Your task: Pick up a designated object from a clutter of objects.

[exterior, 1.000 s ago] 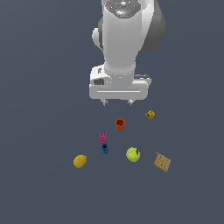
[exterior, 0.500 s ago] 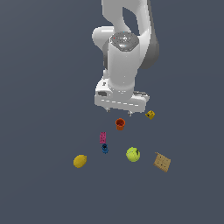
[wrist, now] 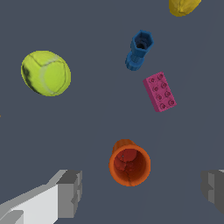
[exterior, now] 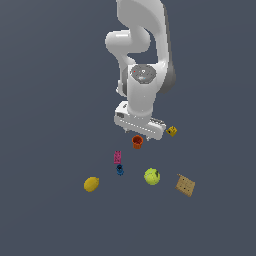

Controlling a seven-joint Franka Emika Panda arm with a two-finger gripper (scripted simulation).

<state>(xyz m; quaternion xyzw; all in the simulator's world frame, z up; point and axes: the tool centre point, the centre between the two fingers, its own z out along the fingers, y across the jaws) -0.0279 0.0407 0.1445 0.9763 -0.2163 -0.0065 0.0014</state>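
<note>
A plain dark grey-blue counter (exterior: 45,150) fills the background of both views. In the exterior view, one white arm reaches down, its tool (exterior: 138,133) poised just above one orange-red cup (exterior: 137,142). Six other things lie scattered, one of each: a small yellow cube (exterior: 171,131) just beside the tool on the exterior view's right, a pink studded block (exterior: 117,157), a tiny blue piece (exterior: 120,170), a yellow-green ball (exterior: 152,176), a lemon (exterior: 91,184) and a tan cracker square (exterior: 185,185). All lie apart from one another.

The wrist view shows what the exterior view hides: the tool (wrist: 142,192) spread wide with nothing in its grip, one grey fingertip (wrist: 70,194) on each side of the cup (wrist: 129,163), neither touching it. The cup stands upright, its darker hollow empty. The ball (wrist: 46,73), the blue piece (wrist: 139,49), the block (wrist: 159,92) and an edge of the lemon (wrist: 183,6) appear here; cube and cracker lie outside this view.
</note>
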